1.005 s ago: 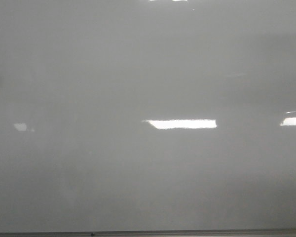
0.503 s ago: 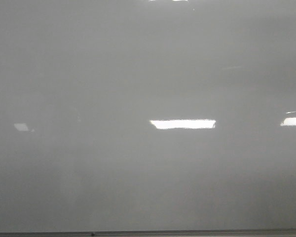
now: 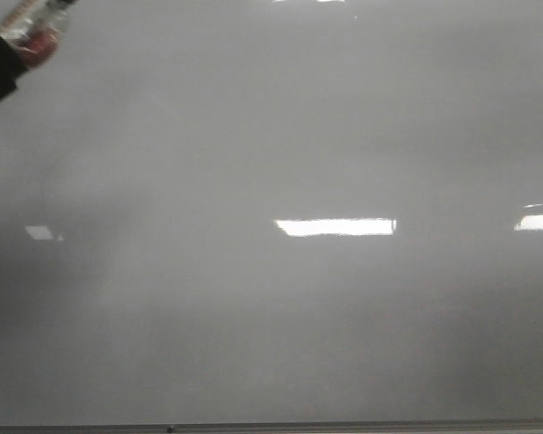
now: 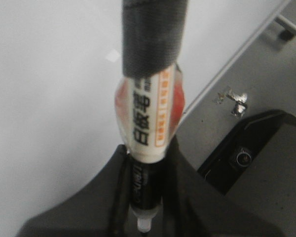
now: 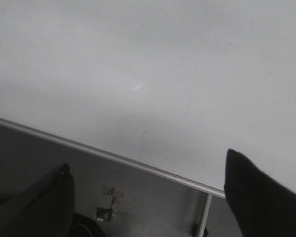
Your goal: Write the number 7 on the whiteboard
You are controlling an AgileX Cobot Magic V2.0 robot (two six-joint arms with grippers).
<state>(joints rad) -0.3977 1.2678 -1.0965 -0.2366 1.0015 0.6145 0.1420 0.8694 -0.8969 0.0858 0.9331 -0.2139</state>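
Note:
The whiteboard (image 3: 281, 136) is a glossy pale grey board that fills the front view, with a thin metal edge strip (image 3: 271, 427) along the bottom. No marker stroke of the number 7 shows on it. My left gripper (image 4: 145, 197) is shut on a whiteboard marker (image 4: 148, 123) with a white and orange label and a black taped upper part. The marker and gripper enter the front view at the top left corner (image 3: 23, 36). My right gripper (image 5: 148, 182) is open and empty, its fingers (image 5: 256, 197) over the board's edge strip (image 5: 108, 155).
Bright rectangular glare patches (image 3: 335, 227) lie on the board. In the wrist views a grey floor (image 5: 153, 207) lies beyond the board's edge, with a black device (image 4: 246, 153) and a board leg (image 5: 203, 217).
The left gripper with the marker has come into the front view at the top left corner; before, the board was bare of it. A shadow has spread on the left side.

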